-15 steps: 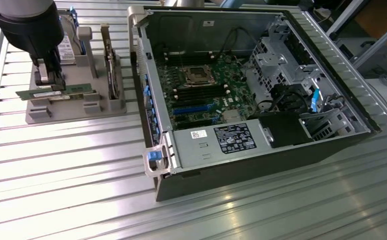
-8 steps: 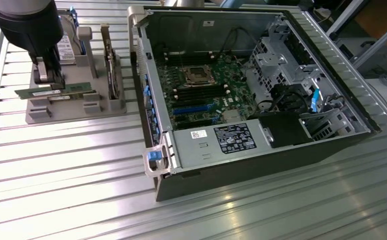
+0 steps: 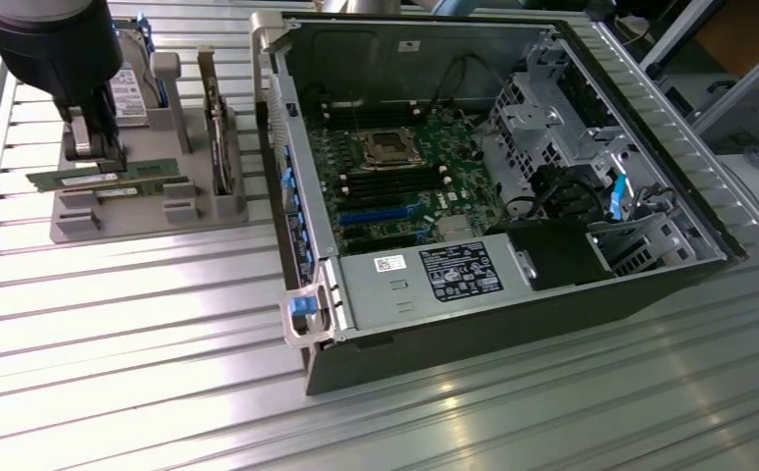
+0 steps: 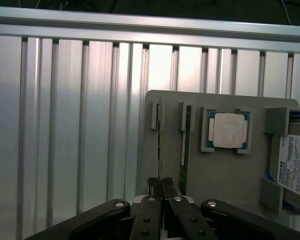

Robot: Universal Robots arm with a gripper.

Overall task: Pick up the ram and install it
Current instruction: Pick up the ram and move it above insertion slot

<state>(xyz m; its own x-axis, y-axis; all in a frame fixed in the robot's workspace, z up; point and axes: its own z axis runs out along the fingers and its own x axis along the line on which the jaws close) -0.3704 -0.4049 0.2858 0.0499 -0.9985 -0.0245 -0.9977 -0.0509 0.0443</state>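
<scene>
At the upper left of the exterior view, the gripper [image 4: 162, 186] pinches the ram [image 4: 159, 145] by its thin edge. The second stick [image 4: 185, 150] stands just beside it, and open table [image 4: 65, 125] lies past the holder [image 4: 230, 175].

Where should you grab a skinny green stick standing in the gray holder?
Probably pinch the ram across its long top edge, coming straight down. It stands on edge in slots of the gray holder, so only that edge and its flat faces are free.
</scene>
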